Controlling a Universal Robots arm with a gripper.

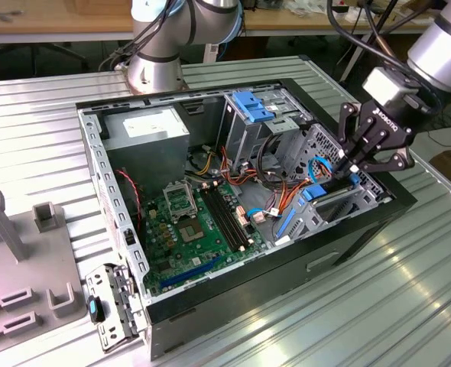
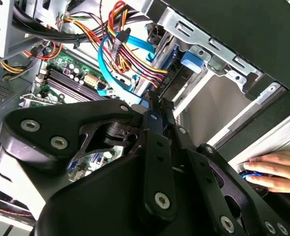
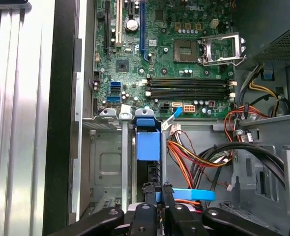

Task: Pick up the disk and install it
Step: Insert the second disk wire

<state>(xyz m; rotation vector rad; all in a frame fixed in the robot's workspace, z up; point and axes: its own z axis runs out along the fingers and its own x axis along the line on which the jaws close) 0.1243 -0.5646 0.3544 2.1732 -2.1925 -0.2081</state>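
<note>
Bright, even overhead light in the exterior view, no harsh shadows. Strong glare streaks across the ribbed metal table (image 1: 378, 306) at lower right, softer sheen at upper left. Darker inside the computer case (image 1: 348, 248), deepest shade under the power-supply box (image 1: 145, 130) in the upper middle. Slight softness overall, motherboard (image 1: 191, 229) detail a bit mushy. In the second wrist view, pretty sharp on the cables (image 2: 120, 54) at upper middle; black gripper (image 2: 154, 109) body at the bottom close up, with dull highlights. In the first wrist view, blown-out white glare on the metal strip down the left edge, crisp board at top, dimmer drive bay at the bottom.
</note>
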